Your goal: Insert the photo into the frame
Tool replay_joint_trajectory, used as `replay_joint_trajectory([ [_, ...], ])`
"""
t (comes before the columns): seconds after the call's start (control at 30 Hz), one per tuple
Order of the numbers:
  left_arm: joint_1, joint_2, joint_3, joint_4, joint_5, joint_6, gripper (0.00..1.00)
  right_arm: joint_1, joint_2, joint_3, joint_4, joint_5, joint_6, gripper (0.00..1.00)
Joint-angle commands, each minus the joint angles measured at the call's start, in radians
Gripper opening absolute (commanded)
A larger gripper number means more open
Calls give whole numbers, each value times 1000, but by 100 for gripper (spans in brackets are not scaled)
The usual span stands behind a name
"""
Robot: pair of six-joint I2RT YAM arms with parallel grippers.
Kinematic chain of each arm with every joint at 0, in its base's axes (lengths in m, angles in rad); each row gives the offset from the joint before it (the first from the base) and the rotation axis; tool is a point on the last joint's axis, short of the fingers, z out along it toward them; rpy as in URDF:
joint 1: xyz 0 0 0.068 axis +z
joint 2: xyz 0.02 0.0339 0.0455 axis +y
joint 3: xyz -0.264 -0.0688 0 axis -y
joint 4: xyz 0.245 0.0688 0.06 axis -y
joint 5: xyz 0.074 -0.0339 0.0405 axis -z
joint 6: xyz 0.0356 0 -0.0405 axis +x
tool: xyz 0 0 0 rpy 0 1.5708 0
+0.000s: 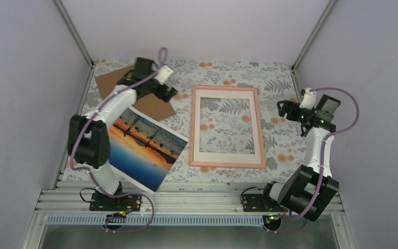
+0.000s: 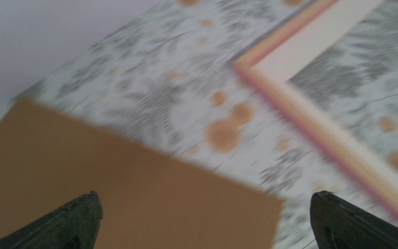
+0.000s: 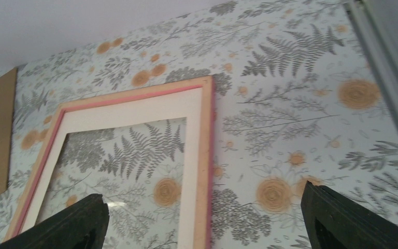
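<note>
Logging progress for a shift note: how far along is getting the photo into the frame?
Done: nothing yet. The photo lies on the floral tablecloth left of the frame, whose white mat opening shows only cloth.
In hand: nothing. The left gripper is open above the brown cardboard sheet; the right gripper is open near the frame.
Left: pick up the photo and lay it in the frame.

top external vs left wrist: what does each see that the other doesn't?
Top external only: the photo, lying near left on the table, outside the frame; both arms; the right end effector. Left wrist only: a close look at the left end effector, its fingertips wide apart with nothing between them. Both: the brown cardboard sheet, the frame with its white mat, and the floral table covering.
</note>
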Motion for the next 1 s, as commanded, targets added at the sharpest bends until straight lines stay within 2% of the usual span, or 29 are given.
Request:
replay_joint_trajectory([
  [0.0, 197, -77, -49, -149, 73, 132, 100, 49, -29, -22, 33, -27, 4, 91],
  [0.23, 512, -51, -42, -346, 110, 388, 98, 103, -18, -36, 37, -34, -7, 91],
  [0.43, 674, 16, -113, -379, 127, 544, 90, 122, -3, -28, 53, -28, 6, 91],
  [0.6, 728, 87, -146, -336, 113, 589, 85, 126, 8, -27, 53, -19, 12, 91],
  [0.63, 730, 109, -144, -345, 128, 602, 83, 126, 10, -26, 52, -17, 11, 88],
  [0.8, 731, 157, -149, -384, 219, 637, 74, 126, 18, -16, 47, 0, 10, 88],
  [0.97, 729, 194, -152, -426, 282, 661, 59, 126, 22, -14, 51, 5, 14, 87],
])
